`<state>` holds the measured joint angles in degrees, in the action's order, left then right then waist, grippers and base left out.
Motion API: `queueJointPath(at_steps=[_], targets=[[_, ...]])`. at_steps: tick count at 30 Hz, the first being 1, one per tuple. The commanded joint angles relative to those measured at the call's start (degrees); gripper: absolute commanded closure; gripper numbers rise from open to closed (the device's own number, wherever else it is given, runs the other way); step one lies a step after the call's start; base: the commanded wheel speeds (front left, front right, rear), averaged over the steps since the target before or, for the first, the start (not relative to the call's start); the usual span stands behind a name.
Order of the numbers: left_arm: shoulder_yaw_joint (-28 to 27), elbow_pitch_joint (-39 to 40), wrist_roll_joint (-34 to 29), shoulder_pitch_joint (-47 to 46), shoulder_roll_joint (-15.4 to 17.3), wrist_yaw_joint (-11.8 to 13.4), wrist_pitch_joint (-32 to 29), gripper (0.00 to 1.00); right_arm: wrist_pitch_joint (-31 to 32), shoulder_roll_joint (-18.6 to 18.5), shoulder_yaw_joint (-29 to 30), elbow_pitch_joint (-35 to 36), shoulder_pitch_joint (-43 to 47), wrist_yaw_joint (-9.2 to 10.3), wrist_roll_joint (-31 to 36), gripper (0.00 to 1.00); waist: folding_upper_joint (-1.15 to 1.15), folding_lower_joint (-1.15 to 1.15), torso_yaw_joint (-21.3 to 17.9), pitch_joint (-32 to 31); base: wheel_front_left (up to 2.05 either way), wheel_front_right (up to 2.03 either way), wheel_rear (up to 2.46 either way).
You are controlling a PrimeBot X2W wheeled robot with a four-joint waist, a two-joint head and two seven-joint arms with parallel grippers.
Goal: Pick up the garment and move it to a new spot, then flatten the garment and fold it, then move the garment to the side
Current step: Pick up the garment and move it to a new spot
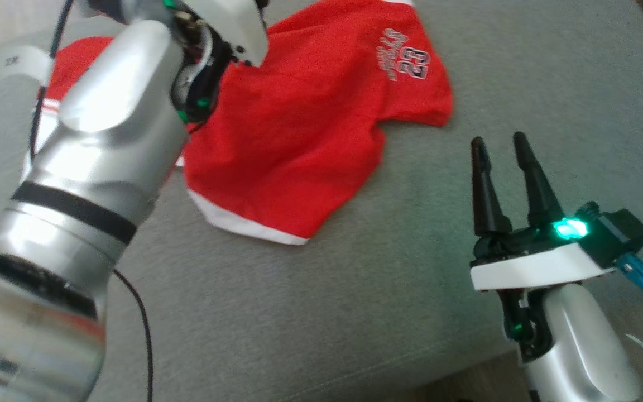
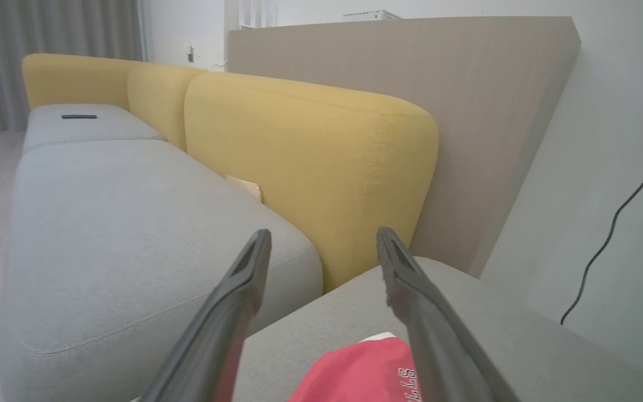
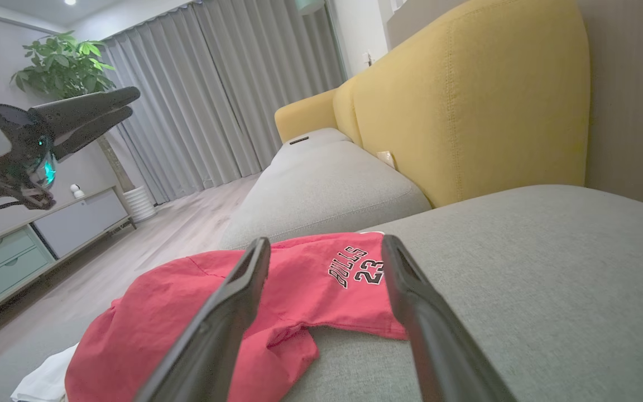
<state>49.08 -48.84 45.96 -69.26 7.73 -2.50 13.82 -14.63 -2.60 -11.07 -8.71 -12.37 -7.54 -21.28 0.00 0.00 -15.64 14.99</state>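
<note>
On the far left of the head view, the left arm (image 1: pixel 92 139) hogged a big chunk of the picture, reaching up over the garment (image 1: pixel 310 128). In its own wrist view the left gripper (image 2: pixel 324 245) had its two fingers spread wide with nothing between them. It hung above the left part of the red fabric and pointed off toward the yellow backrest (image 2: pixel 310 167).

The garment itself, red shorts with a white hem (image 1: pixel 243 223), sat in a rumpled heap on the grey cushion (image 1: pixel 355 312), left of centre, one leg kicked out to the right. So honestly, not much looked done. It lay loose on the cushion, held by nothing, and whether that was its new spot couldn't be told. Flattening, folding and shifting it aside all looked left to do.

Further right, the right gripper (image 1: pixel 497 142) sat near the cushion's front corner, fingers apart too, empty, well clear of the cloth.

Room-wise, there was plenty of bare grey to the right of the heap and in front of it for spreading out. The tight side looked like the left, where the fabric ran close to the cushion's edge with floor (image 3: pixel 176 223) beyond. A sloppy tug there could probably drag it off.
</note>
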Motion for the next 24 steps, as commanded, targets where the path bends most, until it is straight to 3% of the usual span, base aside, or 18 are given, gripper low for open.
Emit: queueJointPath(at_steps=[1, 7, 14, 20, 24], targets=[[-2.0, 1.1, -0.4, -2.0, 2.4, -0.1, 0.5, 0.00, -0.4, -0.3, -0.8, 1.7, -0.9, 0.05, 0.5, 0.00, 0.00, 0.00, 2.1, -0.7, 0.00, 0.00, 0.00], [-6.5, 7.2, -3.7, 4.3, 7.7, -0.2, 1.1, 0.00, -0.4, -0.3, 2.3, 1.3, 0.6, 0.05, 2.9, 0.00, 0.00, 0.00, 8.7, -3.3, 0.00, 0.00, 0.00], [-14.2, 21.7, -10.0, 23.0, 13.7, 2.5, 1.2, 0.00, -0.4, -0.3, 5.5, 0.5, 3.3, 0.05, 4.8, 0.00, 0.00, 0.00, 15.0, -7.1, 0.00, 0.00, 0.00], [-20.5, 32.1, -13.7, 40.1, 14.1, 5.4, 1.2, 0.00, -0.4, -0.3, 6.2, -0.2, 5.8, 0.05, 5.9, 0.00, 0.00, 0.00, 17.7, -9.8, 0.00, 0.00, 0.00], [-24.6, 36.9, -16.4, 49.8, 11.7, 6.7, 1.2, 0.00, -0.4, -0.3, 6.2, -0.4, 7.3, 0.05, 5.9, 0.00, 0.00, 0.00, 18.5, -11.4, 0.00, 0.00, 0.00]])
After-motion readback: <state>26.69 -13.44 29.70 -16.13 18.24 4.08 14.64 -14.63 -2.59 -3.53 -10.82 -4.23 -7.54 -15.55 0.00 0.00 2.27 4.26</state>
